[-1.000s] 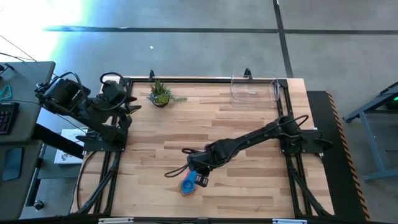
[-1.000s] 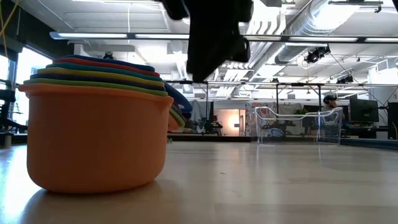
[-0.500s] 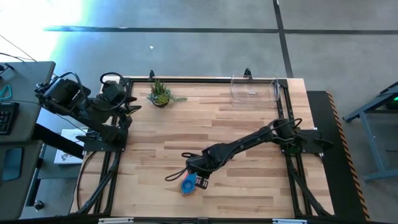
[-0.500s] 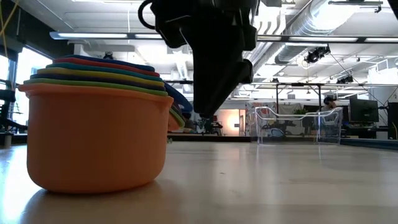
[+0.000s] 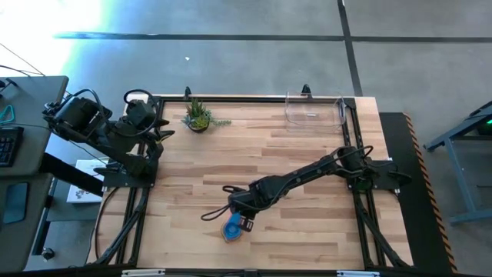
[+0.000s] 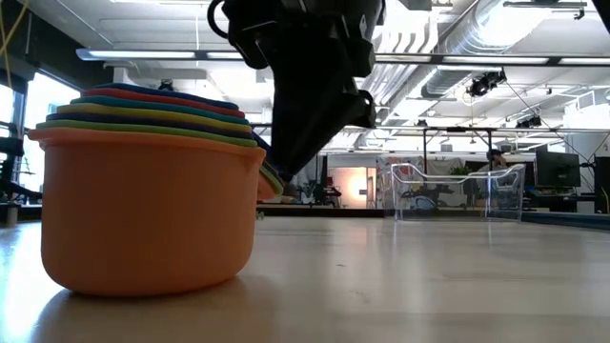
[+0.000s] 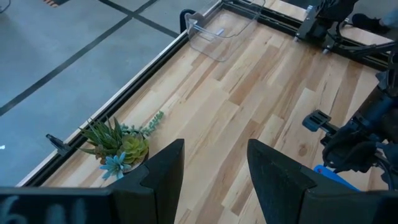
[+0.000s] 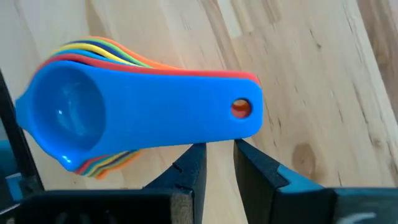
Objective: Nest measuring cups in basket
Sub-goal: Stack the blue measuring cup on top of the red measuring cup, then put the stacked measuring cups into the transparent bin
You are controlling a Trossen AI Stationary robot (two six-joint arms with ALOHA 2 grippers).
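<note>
At the far left of the high view, the left end effector [image 5: 157, 132] waits at the bench's upper-left corner, its two dark fingers standing apart with nothing between them. Just to its right, a small potted plant [image 5: 198, 115] with spiky green leaves sits against the black metal frame [image 5: 231, 99] that edges the bench [image 5: 292, 154], a surface of pale wooden planks.

Lower centre of the high view, the measuring cups [image 5: 231, 228] lie as one nested stack on the wood. In the low view they fill the left side: a smooth orange plastic bowl outermost, with thin coloured rims layered above it. The right wrist view shows a blue scoop on top, its flat handle pierced by a small round hole.

The right end effector [image 8: 217, 163] hangs right above the stack's handles, its fingers drawn narrow with only a slim gap, the handle end of the blue scoop just ahead of the tips; nothing is gripped.

Upper right of the high view, the basket [image 5: 314, 110], a clear plastic bin with low walls, stands well apart from the cups at the bench's far edge.
</note>
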